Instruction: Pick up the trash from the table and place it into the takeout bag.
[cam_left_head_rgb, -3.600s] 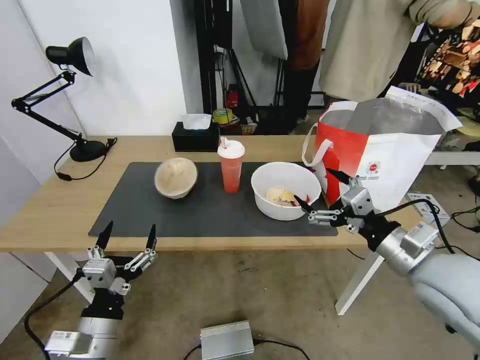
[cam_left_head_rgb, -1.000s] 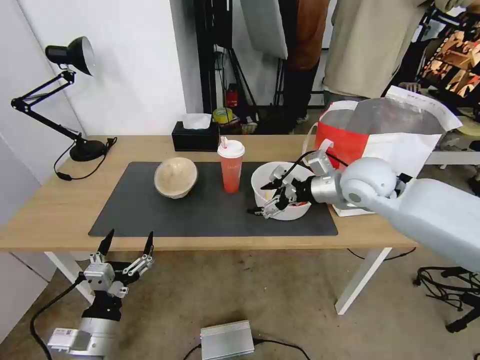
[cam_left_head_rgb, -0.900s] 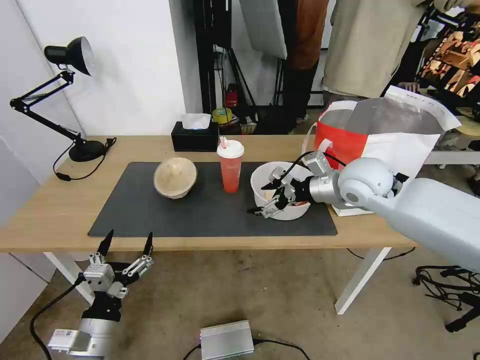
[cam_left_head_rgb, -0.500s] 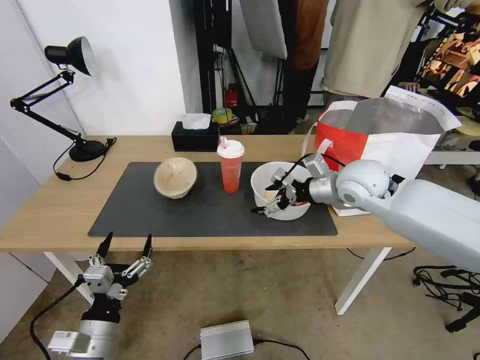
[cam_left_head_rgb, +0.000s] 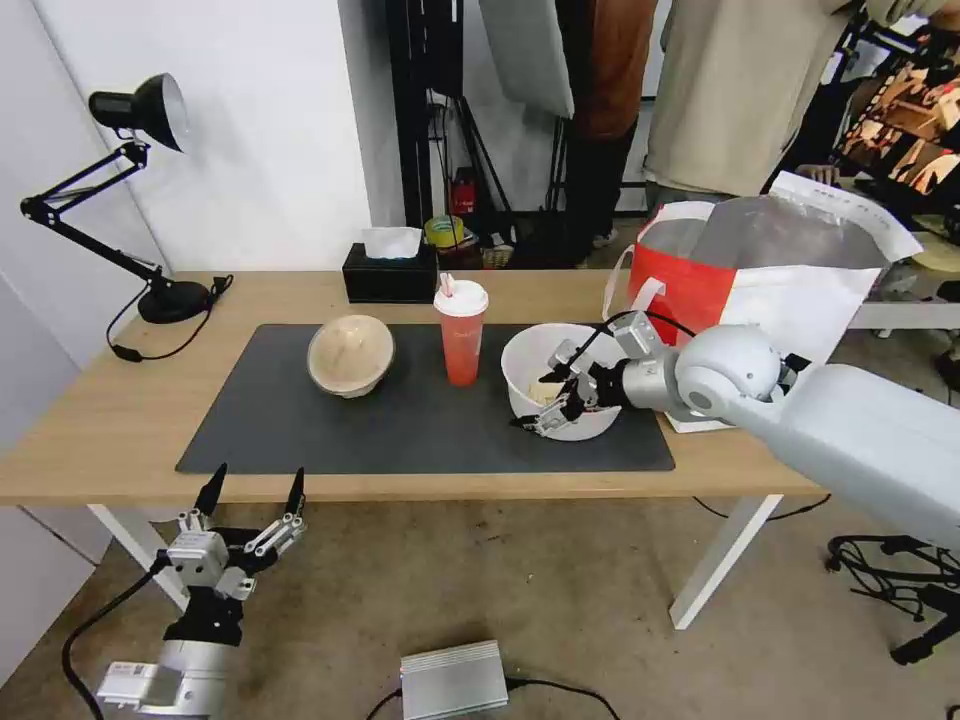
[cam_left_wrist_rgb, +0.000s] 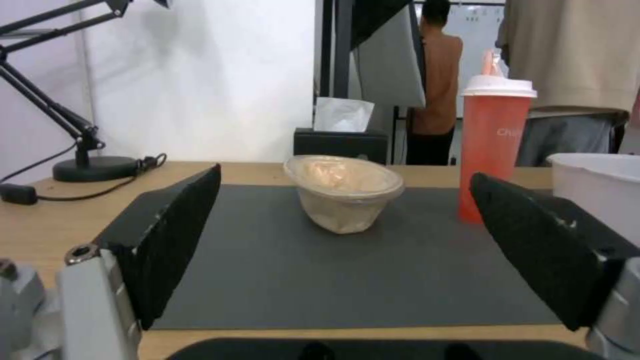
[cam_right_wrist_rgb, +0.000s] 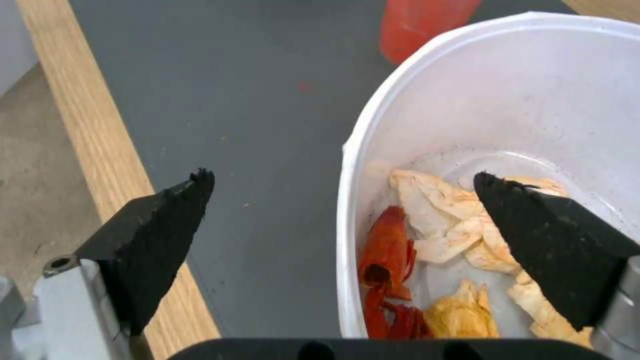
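Grasp on the first piece of trash being set up; nothing bagged yet.

From left: the left gripper (cam_left_head_rgb: 252, 485) hangs wide open and empty in front of the near table (cam_left_head_rgb: 90, 420) edge; the beige bowl (cam_left_head_rgb: 351, 355), red cup (cam_left_head_rgb: 461, 332) and white bowl (cam_left_head_rgb: 562, 380) all stand on the grey mat (cam_left_head_rgb: 300, 420); the takeout bag (cam_left_head_rgb: 770, 290) stands open at the far right, just beside the white bowl. The right wrist view adds what the head view hides: the right gripper (cam_right_wrist_rgb: 343, 195), wide open, straddles the white bowl's rim, one finger over the food scraps (cam_right_wrist_rgb: 460, 260), holding nothing.
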